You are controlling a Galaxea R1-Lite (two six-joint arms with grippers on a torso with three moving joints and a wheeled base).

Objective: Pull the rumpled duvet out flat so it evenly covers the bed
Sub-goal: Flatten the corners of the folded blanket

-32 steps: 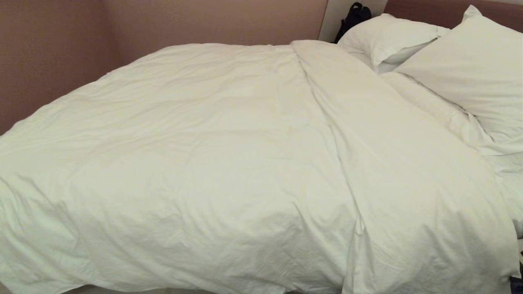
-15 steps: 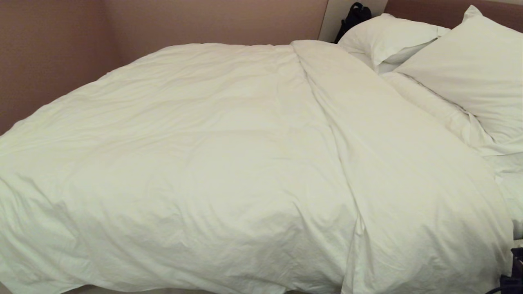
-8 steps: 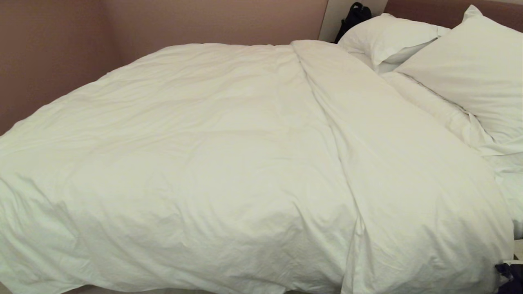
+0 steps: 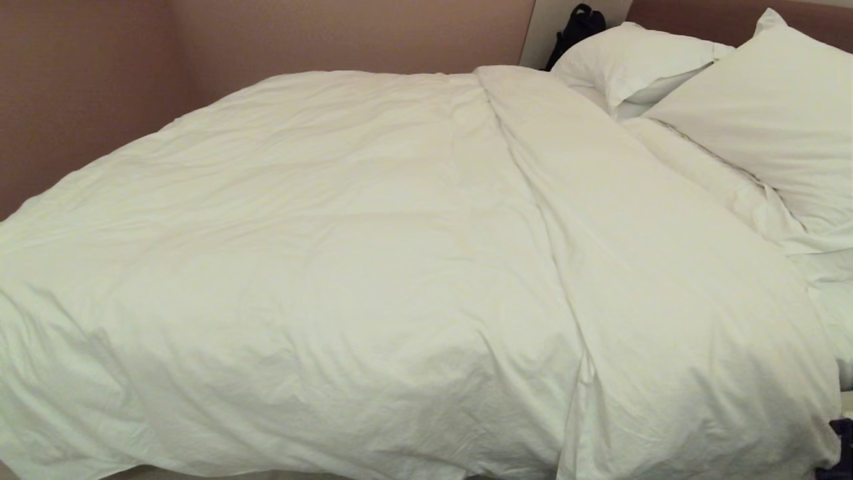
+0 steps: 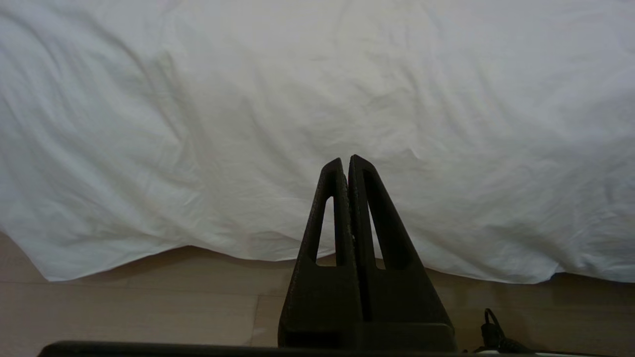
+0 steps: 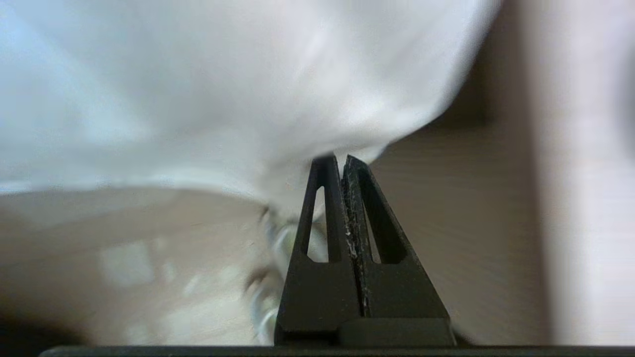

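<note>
Duvet, a big, puffy white quilt in wrinkled cotton, lies over most of the wide low bed, one long fold left running toward two plump white pillows. I judge the job nearly done. My wrist views alone show its hem hanging above pale wood floor: left hand parked, closed, empty; right hand closed beside the corner.

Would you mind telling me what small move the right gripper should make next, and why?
Probably open the shut right gripper and take the duvet corner hanging just ahead: nothing is pinched yet, and a long ridge still bunches toward the pillows.
</note>
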